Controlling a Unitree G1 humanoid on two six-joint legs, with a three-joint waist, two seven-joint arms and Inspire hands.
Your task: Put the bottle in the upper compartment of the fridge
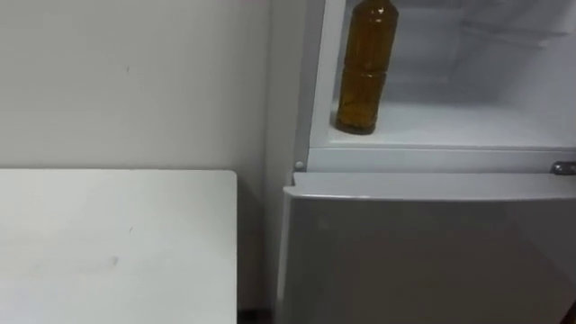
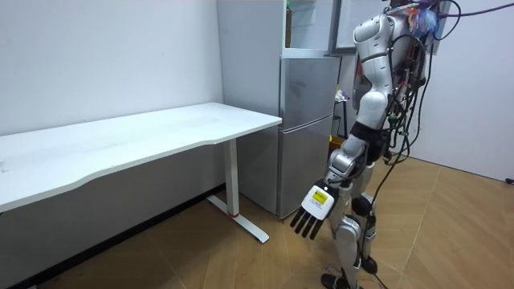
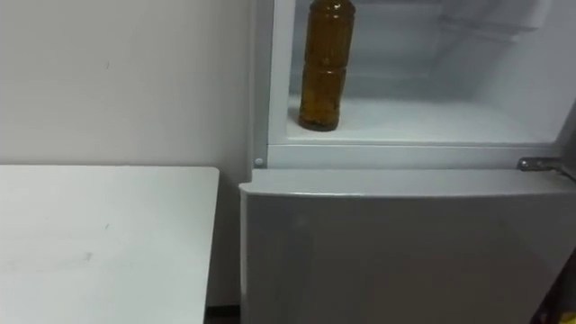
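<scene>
A clear bottle [image 1: 364, 67] of amber-brown liquid stands upright at the left end of the white shelf [image 1: 468, 126] inside the open upper fridge compartment; it also appears in the right eye view [image 3: 326, 63]. Nothing holds it. In the room view I stand facing the grey fridge [image 2: 309, 128]. My left hand [image 2: 313, 213] hangs low beside my leg with straight fingers and holds nothing.
The lower fridge door [image 1: 423, 252] is closed below the compartment, with a metal hinge [image 1: 564, 168] at its right. A white table [image 1: 108, 243] stands against the wall on the left, a narrow gap between it and the fridge.
</scene>
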